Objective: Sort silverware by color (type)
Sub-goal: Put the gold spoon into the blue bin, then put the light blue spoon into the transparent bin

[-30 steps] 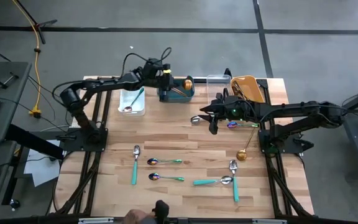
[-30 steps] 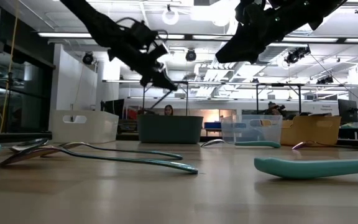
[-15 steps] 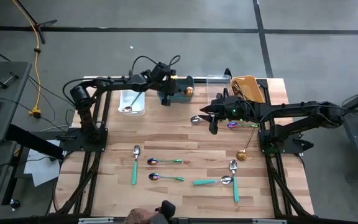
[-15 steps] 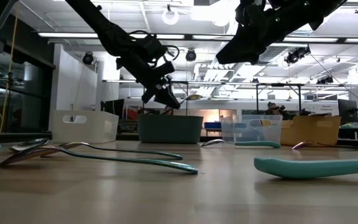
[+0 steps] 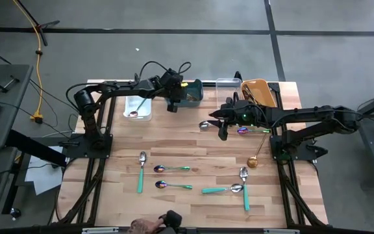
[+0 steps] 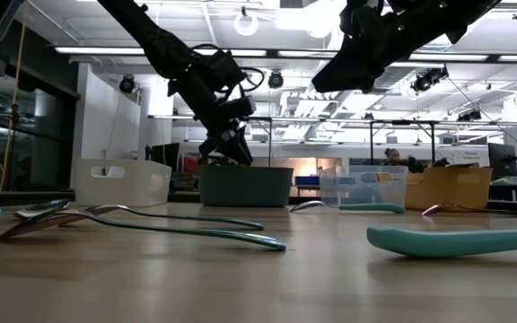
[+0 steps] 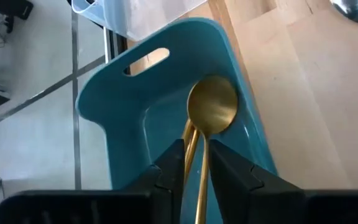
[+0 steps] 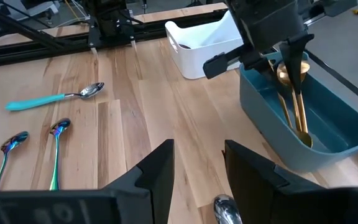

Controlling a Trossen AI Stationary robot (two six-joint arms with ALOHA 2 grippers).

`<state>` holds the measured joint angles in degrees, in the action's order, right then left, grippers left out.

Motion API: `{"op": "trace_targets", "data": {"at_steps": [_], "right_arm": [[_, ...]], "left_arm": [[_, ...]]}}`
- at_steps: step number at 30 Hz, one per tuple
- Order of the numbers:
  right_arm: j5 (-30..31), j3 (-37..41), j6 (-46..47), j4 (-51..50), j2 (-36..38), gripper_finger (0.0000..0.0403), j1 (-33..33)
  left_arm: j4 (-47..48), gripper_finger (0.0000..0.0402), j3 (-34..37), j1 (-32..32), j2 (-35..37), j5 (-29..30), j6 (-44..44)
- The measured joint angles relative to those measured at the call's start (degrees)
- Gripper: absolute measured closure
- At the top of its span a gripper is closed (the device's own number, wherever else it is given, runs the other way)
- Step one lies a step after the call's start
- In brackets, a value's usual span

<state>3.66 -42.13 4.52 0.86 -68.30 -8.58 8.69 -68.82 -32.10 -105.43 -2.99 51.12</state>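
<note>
My left gripper (image 7: 196,157) reaches down into the teal bin (image 7: 123,106) at the table's far edge, its fingers a little open. A gold spoon (image 7: 212,111) lies in the bin with its handle running up between the fingers. Its bowl rests against the bin's inner wall. In the right wrist view a second gold spoon (image 8: 286,107) lies beside it. My right gripper (image 5: 223,127) hangs open above the table right of the middle, holding nothing. A silver spoon (image 5: 204,125) lies under it, an iridescent one (image 5: 242,130) just beside. My left gripper has the gold spoon's handle (image 7: 197,180) between its two fingers, which slant down into the bin and lie across the handle. A gap shows beside the handle, and I cannot tell whether either finger touches it. The spoon's bowl rests in the bin.
Along the far edge stand a white bin (image 5: 138,107) with a dark spoon, a clear bin (image 5: 228,88) and an orange bin (image 5: 258,91). On the near half lie several teal-handled and iridescent spoons (image 5: 173,186) and a gold spoon (image 5: 257,156).
My left gripper has come down toward the teal bin and tipped further downward, carrying the gold spoon from above the bin's rim into the bin. Its fingers have parted a little. My right gripper has kept still.
</note>
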Motion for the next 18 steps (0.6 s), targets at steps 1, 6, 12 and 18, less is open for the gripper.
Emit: {"op": "trace_targets", "data": {"at_steps": [1, 6, 12, 18], "right_arm": [[0.00, 0.00, 0.00, 0.00, 0.01, 0.0267, 0.00], [-0.08, 0.00, 0.00, 0.00, -0.01, 0.0267, 0.00], [-0.20, 0.00, 0.01, 0.02, -0.01, 0.0267, 0.00], [-0.22, 0.00, 0.01, 0.02, 0.00, 0.0267, 0.00]], "left_arm": [[-0.01, 0.0331, 0.00, 0.00, 0.00, 0.29, -0.36], [0.15, 0.0314, 0.00, -0.04, 0.97, 3.58, -1.47], [1.06, 0.0295, 0.00, -0.07, 6.45, 0.56, -7.80], [3.21, 0.0289, 0.20, -0.24, 13.09, -16.56, -21.82]]}}
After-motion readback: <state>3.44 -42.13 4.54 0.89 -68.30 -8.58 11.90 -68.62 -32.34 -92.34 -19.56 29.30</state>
